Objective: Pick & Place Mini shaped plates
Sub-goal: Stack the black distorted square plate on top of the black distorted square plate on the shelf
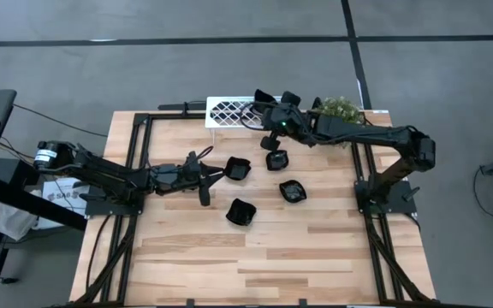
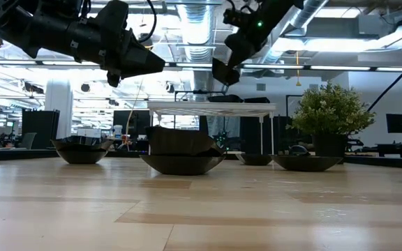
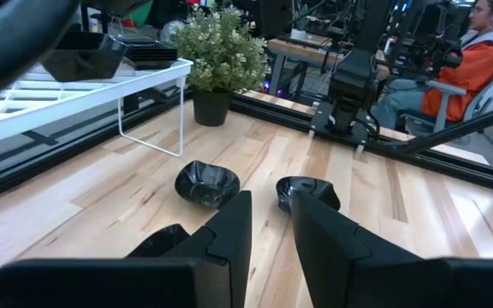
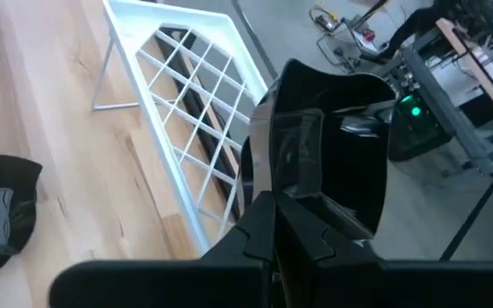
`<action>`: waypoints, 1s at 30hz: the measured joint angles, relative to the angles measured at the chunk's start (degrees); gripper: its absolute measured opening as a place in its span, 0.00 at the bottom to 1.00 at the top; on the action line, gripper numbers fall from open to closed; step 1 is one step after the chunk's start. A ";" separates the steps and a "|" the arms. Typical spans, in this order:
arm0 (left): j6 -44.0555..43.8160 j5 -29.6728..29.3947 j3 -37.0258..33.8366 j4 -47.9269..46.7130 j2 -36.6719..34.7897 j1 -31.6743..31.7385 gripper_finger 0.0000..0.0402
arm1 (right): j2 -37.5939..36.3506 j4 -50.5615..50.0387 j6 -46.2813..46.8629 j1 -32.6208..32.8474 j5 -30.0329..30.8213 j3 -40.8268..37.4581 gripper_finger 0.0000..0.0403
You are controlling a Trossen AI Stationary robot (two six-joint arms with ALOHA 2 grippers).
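Observation:
Several mini shaped plates, glossy black, lie on the wooden table: (image 1: pixel 238 168), (image 1: pixel 276 160), (image 1: pixel 293 192), (image 1: pixel 241 212). At the far edge stands the white lattice rack (image 1: pixel 229 111), with dark flat dishes (image 3: pixel 148 53) resting on its top. My right gripper (image 1: pixel 266 104) hangs over the rack's right part, shut on a squarish plate (image 4: pixel 332 145). My left gripper (image 1: pixel 208 175) hovers open left of the plates, above the table, with nothing between its fingers (image 3: pixel 229 235). My right gripper pinches the squarish plate by its rim (image 4: pixel 272 195) between its two fingers. The plate stands on edge beyond the fingertips, its hollow side toward the wrist camera. It is lifted clear, above the rack's lattice (image 2: pixel 211 108).
A potted plant (image 1: pixel 339 109) stands at the far right beside the rack. Black frame rails (image 1: pixel 139 145) run along the table's left and right sides. Bare wood lies toward the near edge. A person in an orange jacket (image 3: pixel 478 60) sits beyond the table.

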 joint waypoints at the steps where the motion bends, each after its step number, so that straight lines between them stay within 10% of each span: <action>1: 0.00 0.01 0.00 0.01 0.01 0.00 0.22 | 0.33 0.28 -0.02 -0.28 -0.85 0.00 0.00; 30: -0.44 0.00 -0.42 0.37 0.04 -0.33 0.22 | 5.09 0.10 -3.10 -3.18 -0.63 -0.07 0.14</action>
